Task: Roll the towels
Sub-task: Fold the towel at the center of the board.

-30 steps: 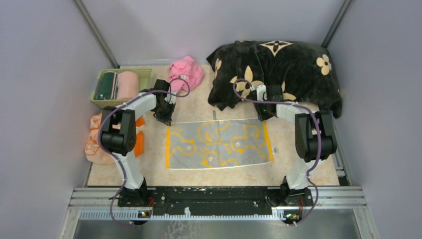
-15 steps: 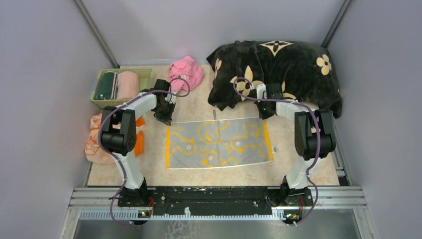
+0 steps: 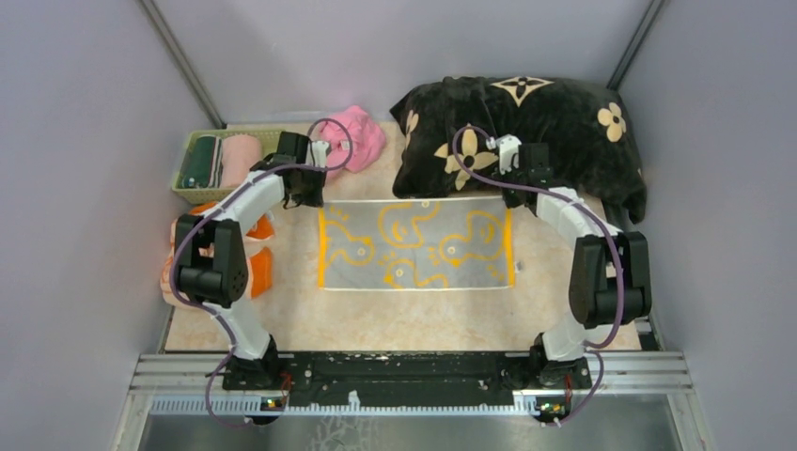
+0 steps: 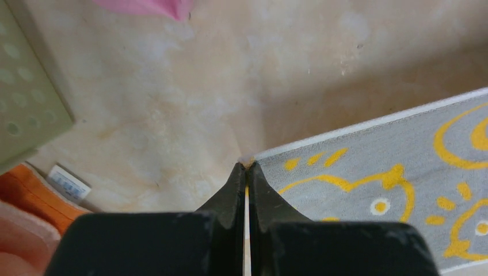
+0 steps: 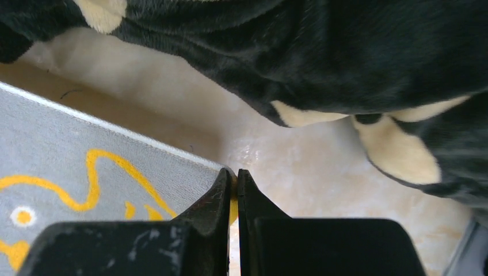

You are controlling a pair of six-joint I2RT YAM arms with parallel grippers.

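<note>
The grey towel with yellow duck outlines (image 3: 414, 244) is spread out over the middle of the table, its far edge held up off the table. My left gripper (image 3: 315, 197) is shut on its far left corner (image 4: 248, 165). My right gripper (image 3: 512, 199) is shut on its far right corner (image 5: 232, 172). Both hold the far edge pulled straight. The peach towel with orange border (image 3: 183, 268) lies bunched at the table's left edge, partly hidden behind my left arm.
A big black blanket with beige flowers (image 3: 526, 132) lies at the back right, close over my right gripper (image 5: 322, 63). A pink cloth (image 3: 352, 132) lies at the back centre. A green basket (image 3: 226, 162) with rolled cloths stands at the back left.
Both grippers have moved toward the back of the table, dragging the grey towel with them. The towel now is farther back and straighter.
</note>
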